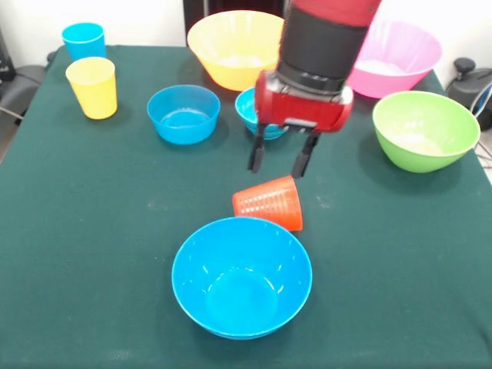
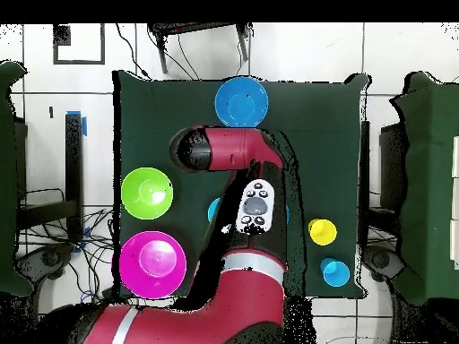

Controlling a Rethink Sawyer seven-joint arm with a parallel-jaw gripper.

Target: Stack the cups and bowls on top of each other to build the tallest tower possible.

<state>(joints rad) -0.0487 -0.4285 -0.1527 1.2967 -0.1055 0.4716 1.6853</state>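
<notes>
— Cups: location?
— Orange-red cup [image 1: 269, 202] lies on its side on the green table [image 1: 92, 254], just beyond the medium blue bowl [image 1: 241, 277]. Yellow cup [image 1: 93, 87] and sky-blue cup [image 1: 83, 40] stand upright at one corner.
— Gripper [image 1: 280, 159] status?
— Fingers apart, holding nothing, positioned just above the orange-red cup.
— Remaining bowls?
— Yellow-orange bowl [image 1: 233, 48], pink bowl [image 1: 400, 56], green bowl [image 1: 424, 129] and small blue bowl [image 1: 184, 113] sit separately. Another blue bowl [image 1: 247, 110] is partly hidden behind the gripper.
</notes>
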